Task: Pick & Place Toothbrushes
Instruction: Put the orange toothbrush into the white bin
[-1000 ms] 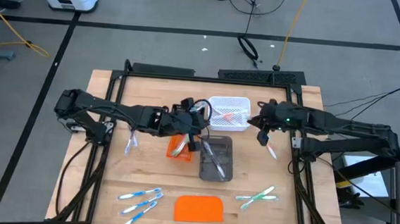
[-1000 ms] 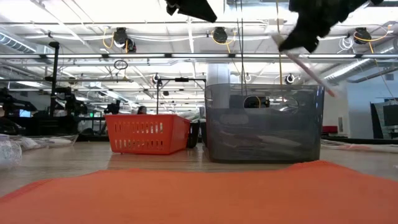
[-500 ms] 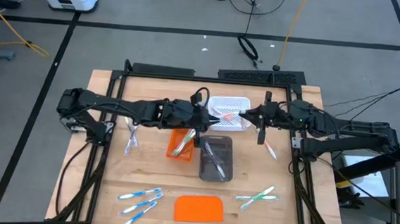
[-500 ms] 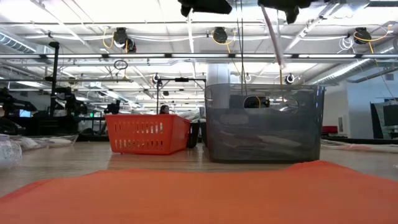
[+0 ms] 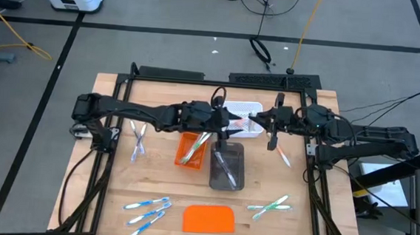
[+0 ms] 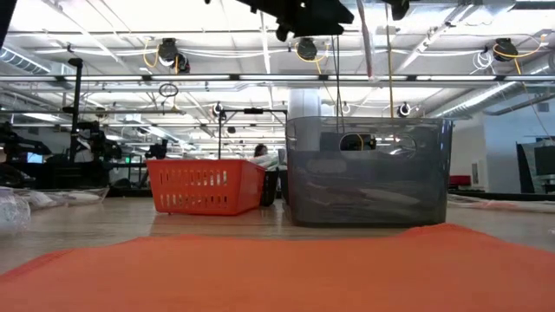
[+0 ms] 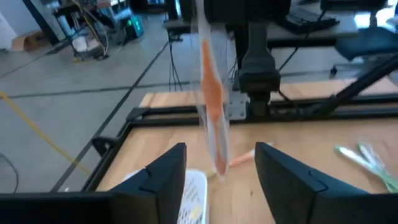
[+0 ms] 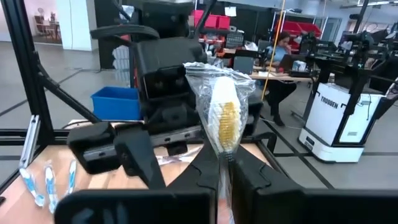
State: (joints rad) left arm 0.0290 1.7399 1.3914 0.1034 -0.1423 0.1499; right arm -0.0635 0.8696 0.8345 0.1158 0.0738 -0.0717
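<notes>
My right gripper (image 5: 267, 124) is shut on a clear-wrapped pink toothbrush (image 8: 222, 121) high above the white basket (image 5: 242, 109). My left gripper (image 7: 214, 169) reaches in from the left, open. Its fingers stand apart in front of that toothbrush (image 7: 210, 106), and I see no touch. Loose on the table lie blue toothbrushes (image 5: 148, 209), green ones (image 5: 270, 206), pale grey ones (image 5: 139, 141) and a pink one (image 5: 285, 158). More green ones lean in the orange basket (image 5: 191, 150). My right gripper pinches the wrapped toothbrush between its two fingers at the handle (image 8: 222, 163), below the brush head. The fingers come level from the table's right side and lie across it. The toothbrush stands upright, head up, with its lower part (image 6: 365, 43) hanging clear of the table.
A grey bin (image 5: 227, 167) stands at the centre, right of the orange basket. A flat orange slab (image 5: 209, 219) lies near the front edge. Black frame rails (image 5: 113, 125) run along both sides of the table. A person sits in the room beyond (image 8: 283, 46).
My left gripper has gone from above the orange basket toward the table's right, up to my right gripper. My right gripper has risen well up and tipped upward. Its toothbrush has swung from a slant to upright.
</notes>
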